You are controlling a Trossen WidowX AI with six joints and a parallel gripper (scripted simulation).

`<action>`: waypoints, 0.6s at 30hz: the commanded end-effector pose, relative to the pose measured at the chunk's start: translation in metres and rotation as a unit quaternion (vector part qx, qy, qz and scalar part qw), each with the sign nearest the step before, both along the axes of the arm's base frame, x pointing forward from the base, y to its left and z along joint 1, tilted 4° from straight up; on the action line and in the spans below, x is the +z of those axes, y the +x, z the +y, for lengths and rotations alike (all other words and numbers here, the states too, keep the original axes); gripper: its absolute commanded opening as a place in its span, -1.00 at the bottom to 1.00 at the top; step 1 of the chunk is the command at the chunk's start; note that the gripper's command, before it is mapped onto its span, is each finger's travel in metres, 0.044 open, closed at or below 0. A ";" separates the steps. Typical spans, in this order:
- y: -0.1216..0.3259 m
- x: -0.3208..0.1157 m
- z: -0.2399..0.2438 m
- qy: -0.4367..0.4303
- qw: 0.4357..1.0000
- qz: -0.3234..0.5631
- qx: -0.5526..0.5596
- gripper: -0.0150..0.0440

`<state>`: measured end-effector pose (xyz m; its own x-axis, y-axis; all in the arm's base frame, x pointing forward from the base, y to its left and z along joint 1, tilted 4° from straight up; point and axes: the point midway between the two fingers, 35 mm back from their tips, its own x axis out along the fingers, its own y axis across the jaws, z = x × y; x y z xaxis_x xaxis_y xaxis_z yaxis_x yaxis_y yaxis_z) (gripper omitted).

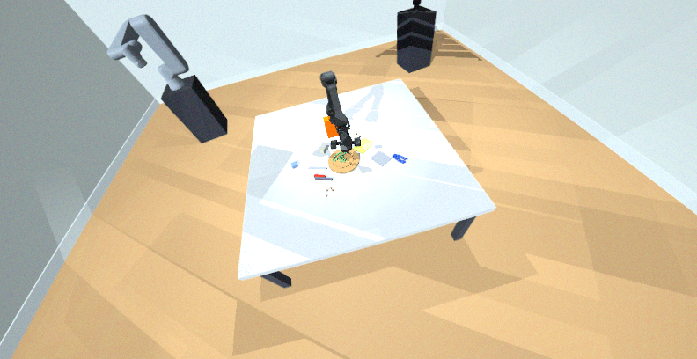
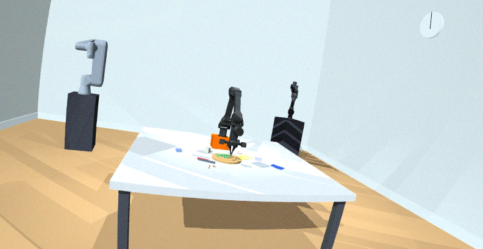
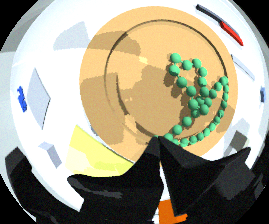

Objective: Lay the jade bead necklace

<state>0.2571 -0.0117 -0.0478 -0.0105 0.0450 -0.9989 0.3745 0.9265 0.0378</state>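
The jade bead necklace [image 1: 340, 157] [image 2: 222, 155] [image 3: 204, 92] lies on the round bead board [image 1: 343, 169] [image 2: 226, 162] [image 3: 150, 75], bunched toward one side. One run of its beads follows the curve of the circular groove, while the rest loops and crosses inside the ring, so the necklace is only partly along the groove; whether those outer beads are fully seated cannot be told. The black hand [image 1: 348, 153] [image 2: 231, 154] [image 3: 158, 138] points down over the board's edge, its fingertips pressed together right beside the end of the bead run. A yellow sheet [image 1: 363, 145] [image 2: 245, 157] [image 3: 92, 155] lies just beside the board, and an orange box [image 1: 331, 129] [image 2: 216, 141] [image 3: 171, 211] stands behind it in the exterior view. On the white worktop [image 1: 341, 215] [image 2: 236, 186], a slim red-and-dark tool [image 1: 323, 179] [image 2: 205, 160] [image 3: 231, 33] lies near the board. On the opposite side are a flat grey square [image 1: 381, 158] [image 2: 260, 164] [image 3: 38, 97] and, beyond it, a blue object [image 1: 399, 158] [image 2: 277, 166] [image 3: 22, 99] too small to identify.
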 end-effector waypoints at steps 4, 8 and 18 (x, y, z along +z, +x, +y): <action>-0.004 -0.003 0.000 0.000 1.000 0.008 -0.002 -0.49; -0.004 -0.003 0.000 0.000 1.000 0.008 -0.002 -0.49; -0.004 -0.003 0.000 0.000 1.000 0.008 -0.002 -0.49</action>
<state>0.2563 -0.0116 -0.0483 -0.0132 0.0452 -0.9989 0.3747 0.9264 0.0369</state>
